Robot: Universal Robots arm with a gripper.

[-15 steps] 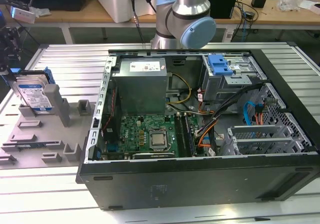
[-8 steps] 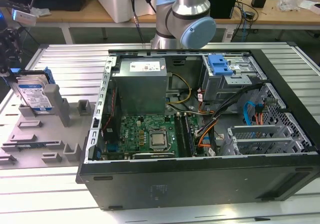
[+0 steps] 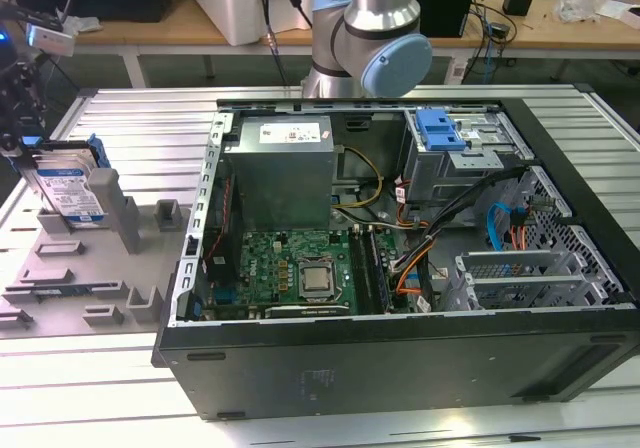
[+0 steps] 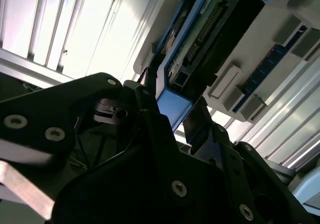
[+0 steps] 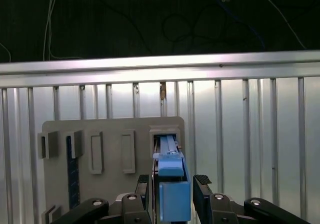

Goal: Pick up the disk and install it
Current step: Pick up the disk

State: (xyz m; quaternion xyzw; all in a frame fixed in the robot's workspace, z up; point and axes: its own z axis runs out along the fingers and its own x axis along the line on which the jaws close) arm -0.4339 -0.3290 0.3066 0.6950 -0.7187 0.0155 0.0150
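Disk [image 3: 70,193] metal; frame [image 5: 172,196] smooth plastic

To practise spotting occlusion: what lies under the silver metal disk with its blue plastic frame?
The disk stands in a slot of the grey plastic holder plate, which rests on the ribbed aluminium table. Its lower edge is hidden inside the slot.

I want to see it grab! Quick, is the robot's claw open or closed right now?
Gripper: open, its fingers either side of the disk and its blue edge, not yet squeezing it.

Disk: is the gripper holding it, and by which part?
Cannot tell. The gripper straddles the blue carrier end of the disk, upright in the grey fixture; whether it grips does not show.
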